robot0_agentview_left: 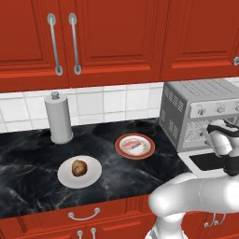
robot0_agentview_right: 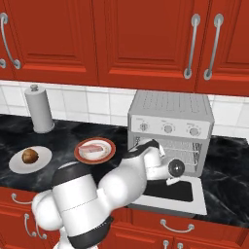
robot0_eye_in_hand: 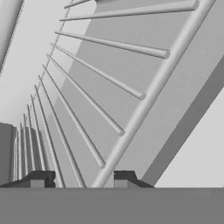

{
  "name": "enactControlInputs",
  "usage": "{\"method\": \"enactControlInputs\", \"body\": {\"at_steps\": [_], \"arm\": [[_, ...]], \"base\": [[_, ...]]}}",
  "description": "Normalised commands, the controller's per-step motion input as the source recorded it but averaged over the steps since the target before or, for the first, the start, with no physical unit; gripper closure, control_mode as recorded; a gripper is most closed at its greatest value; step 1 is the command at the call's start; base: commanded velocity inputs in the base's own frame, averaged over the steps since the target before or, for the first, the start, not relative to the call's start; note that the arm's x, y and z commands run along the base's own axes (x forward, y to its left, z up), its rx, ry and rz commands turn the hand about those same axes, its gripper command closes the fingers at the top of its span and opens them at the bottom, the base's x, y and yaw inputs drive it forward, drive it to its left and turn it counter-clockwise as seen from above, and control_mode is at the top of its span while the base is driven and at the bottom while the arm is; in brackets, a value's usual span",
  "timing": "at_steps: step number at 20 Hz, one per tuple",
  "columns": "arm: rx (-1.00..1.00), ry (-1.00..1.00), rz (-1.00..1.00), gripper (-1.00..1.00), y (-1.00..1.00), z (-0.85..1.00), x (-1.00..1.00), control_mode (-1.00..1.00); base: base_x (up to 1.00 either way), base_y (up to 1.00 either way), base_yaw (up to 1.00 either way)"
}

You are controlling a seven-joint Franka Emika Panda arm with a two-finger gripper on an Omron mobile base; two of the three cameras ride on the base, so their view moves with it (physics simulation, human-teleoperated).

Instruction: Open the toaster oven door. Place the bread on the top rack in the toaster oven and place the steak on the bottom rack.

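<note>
The toaster oven (robot0_agentview_left: 196, 100) (robot0_agentview_right: 170, 109) stands on the counter with its door (robot0_agentview_left: 212, 163) (robot0_agentview_right: 182, 190) dropped flat. My gripper (robot0_eye_in_hand: 83, 179) (robot0_agentview_left: 209, 132) sits right at the oven mouth, open, with nothing held. A wire rack (robot0_eye_in_hand: 105, 100) runs close in front of the fingertips (robot0_eye_in_hand: 41, 178); I cannot tell whether it is the upper or the lower one. Wire shelves (robot0_agentview_right: 185, 148) show inside the cavity. The bread (robot0_agentview_left: 79, 168) (robot0_agentview_right: 30, 155) rests on a white plate (robot0_agentview_left: 95, 175). The steak (robot0_agentview_left: 134, 145) (robot0_agentview_right: 95, 148) lies on a red-rimmed plate (robot0_agentview_left: 122, 150).
A grey paper-towel holder (robot0_agentview_left: 58, 116) (robot0_agentview_right: 39, 109) stands at the back left by the tiled wall. Red cabinets (robot0_agentview_left: 116, 37) hang overhead. My own arm (robot0_agentview_right: 121, 180) reaches across the counter's front edge towards the oven.
</note>
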Motion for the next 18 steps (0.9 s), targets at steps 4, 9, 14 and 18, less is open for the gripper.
{"method": "enactControlInputs", "body": {"at_steps": [4, 9, 14, 18], "arm": [[0.01, 0.03, -0.02, 1.00, -0.20, -0.71, -0.53, -1.00], [0.00, 0.07, -0.02, 1.00, -0.14, -0.75, -0.50, -1.00], [0.00, 0.09, -0.02, 1.00, -0.10, -0.80, -0.60, -1.00], [0.00, 0.03, -0.03, 1.00, -0.08, -0.88, -0.67, -1.00]], "base": [[0.00, 0.00, 0.00], [0.00, 0.00, 0.00], [0.00, 0.00, 0.00], [0.00, 0.00, 0.00]]}}
